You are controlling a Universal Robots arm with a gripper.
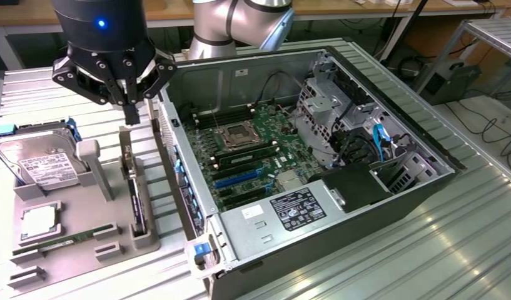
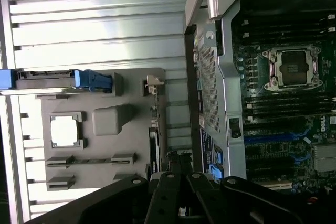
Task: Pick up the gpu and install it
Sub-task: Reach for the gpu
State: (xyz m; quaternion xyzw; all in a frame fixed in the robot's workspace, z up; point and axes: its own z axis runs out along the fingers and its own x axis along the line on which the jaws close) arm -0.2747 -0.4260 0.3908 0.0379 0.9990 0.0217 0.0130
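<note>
A: Grey moulded holder point(image 1: 80, 215), on the ribbed metal tabletop point(image 1: 455, 250), at the exterior view's left. Contents?

B: Item one: hard drive point(image 1: 38, 164), propped on edge. Item two: the gpu point(image 1: 137, 200), black, standing on edge in the holder's slot nearest the open computer case point(image 1: 230, 78). Its long axis runs away from the exterior camera, alongside the case wall, with the silvery bracket end farthest.

A: End effector point(image 1: 132, 117)?

B: Clenched, grasping nothing, high above the tabletop.
</note>
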